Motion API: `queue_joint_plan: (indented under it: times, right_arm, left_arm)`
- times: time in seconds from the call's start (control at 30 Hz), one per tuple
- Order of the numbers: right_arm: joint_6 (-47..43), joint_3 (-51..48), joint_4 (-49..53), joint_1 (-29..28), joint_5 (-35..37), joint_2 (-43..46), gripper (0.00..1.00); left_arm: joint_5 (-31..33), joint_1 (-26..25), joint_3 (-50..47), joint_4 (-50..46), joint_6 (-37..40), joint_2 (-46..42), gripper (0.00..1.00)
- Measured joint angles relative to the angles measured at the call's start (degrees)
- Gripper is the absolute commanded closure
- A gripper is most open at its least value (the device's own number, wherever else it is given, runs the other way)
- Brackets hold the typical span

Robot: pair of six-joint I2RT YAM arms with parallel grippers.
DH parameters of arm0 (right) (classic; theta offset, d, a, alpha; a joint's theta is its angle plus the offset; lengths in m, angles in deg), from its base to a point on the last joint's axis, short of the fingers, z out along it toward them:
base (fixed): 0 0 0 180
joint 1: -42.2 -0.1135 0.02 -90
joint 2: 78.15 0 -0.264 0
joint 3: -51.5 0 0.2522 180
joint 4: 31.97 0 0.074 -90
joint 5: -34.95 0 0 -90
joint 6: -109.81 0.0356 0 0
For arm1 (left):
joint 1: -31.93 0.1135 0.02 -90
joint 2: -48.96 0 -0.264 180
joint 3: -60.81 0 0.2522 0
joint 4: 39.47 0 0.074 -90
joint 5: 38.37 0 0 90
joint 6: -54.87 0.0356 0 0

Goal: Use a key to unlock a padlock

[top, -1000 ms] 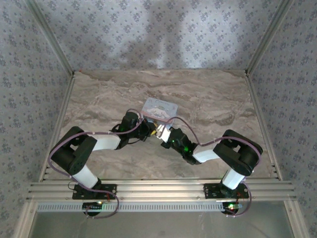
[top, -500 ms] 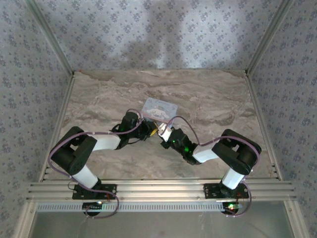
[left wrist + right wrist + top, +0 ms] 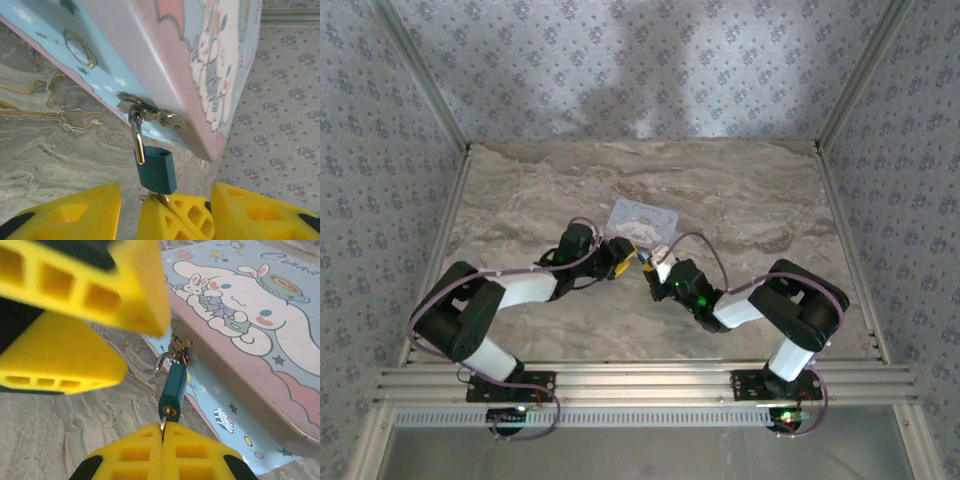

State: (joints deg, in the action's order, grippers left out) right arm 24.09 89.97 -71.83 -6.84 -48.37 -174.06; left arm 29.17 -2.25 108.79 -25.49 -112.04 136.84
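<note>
My fingers (image 3: 70, 212) stand spread, clear of the padlock (image 3: 156, 170) hanging between them from the tin box (image 3: 165, 55) hasp (image 3: 150, 111). Just beneath it, the right gripper (image 3: 165, 202) pinches the key (image 3: 152, 198).

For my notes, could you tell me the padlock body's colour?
Dark teal padlock, clearest in the left wrist view.

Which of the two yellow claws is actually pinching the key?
The right tool, shut on the key stuck in the underside of the padlock; the left tool stands open, gripping nothing.
</note>
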Motion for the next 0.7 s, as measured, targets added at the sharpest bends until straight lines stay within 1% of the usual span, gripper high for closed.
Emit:
queue_joint_plan:
  times: [0.17,0.33,0.47,0.7]
  right_arm:
    - [7.74,-0.96,-0.26,1.38,-3.19,0.17,1.00]
    - [15.80,-2.60,-0.52,2.95,-5.95,1.46,1.00]
    - [22.34,-3.19,-0.68,4.52,-8.44,1.70,1.00]
    - [32.04,-3.19,-0.66,7.23,-13.27,1.70,1.00]
  left_arm:
    - [1.11,2.36,-0.02,-5.29,3.23,-5.25,0.37]
    - [2.51,4.63,0.00,-10.75,6.73,-9.35,0.35]
    - [3.02,6.03,0.11,-13.90,8.90,-10.32,0.34]
    - [3.23,6.86,1.18,-16.55,10.47,-10.32,0.34]
